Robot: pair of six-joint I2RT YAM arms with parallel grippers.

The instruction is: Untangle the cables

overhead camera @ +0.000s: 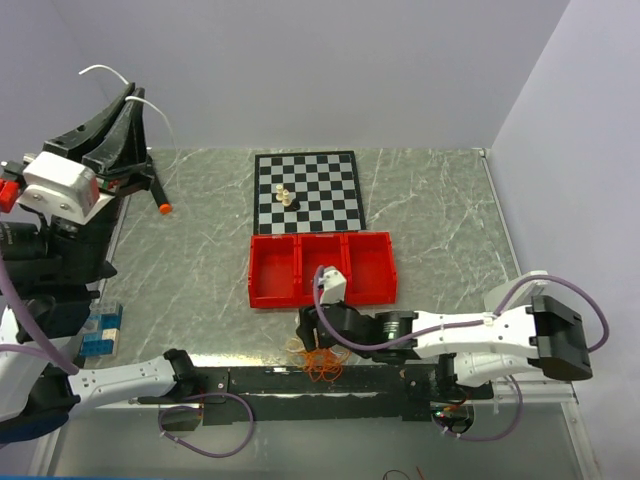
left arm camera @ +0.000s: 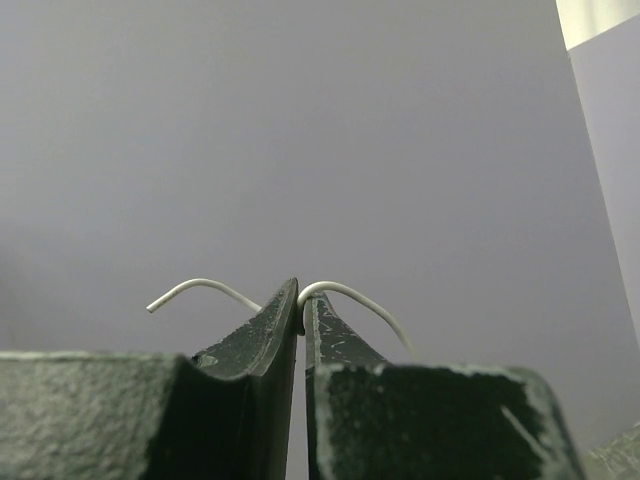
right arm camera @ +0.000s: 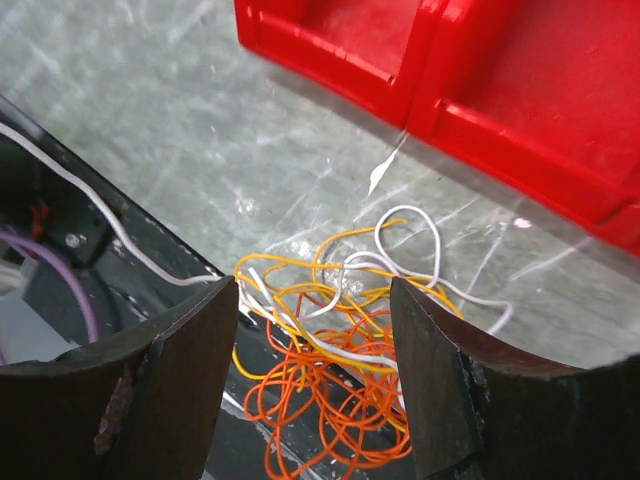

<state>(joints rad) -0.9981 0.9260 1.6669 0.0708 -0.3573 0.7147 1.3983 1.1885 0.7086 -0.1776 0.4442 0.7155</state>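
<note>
Left gripper (left arm camera: 300,300) is raised high in the upper left of the top view, well above the table (overhead camera: 200,240). Its jaws are pressed together and pinch a white cable (left arm camera: 352,294) right at the tips. A short free end curls out on one side and a longer run arcs away on the other. Top view shows that run dropping toward the table's left edge; where it ends cannot be told.

Right gripper (right arm camera: 312,290) sits low at the bottom centre of the top view, directly over the tangle (right arm camera: 335,385). Its jaws are spread wide, one on each side of the pile, and hold nothing. Whether the tips touch the surface cannot be told.

The tangle is a loose knot of yellow-orange, red-orange and white loops. It lies half on the table and half on the black strip (overhead camera: 380,380) along the near edge, just in front of the red tray (overhead camera: 262,272). One white strand leaves it toward the left of the right wrist view, across the black strip.

Chessboard (overhead camera: 325,170) is behind the tray, with a few chess pieces (overhead camera: 284,196) on it.
</note>
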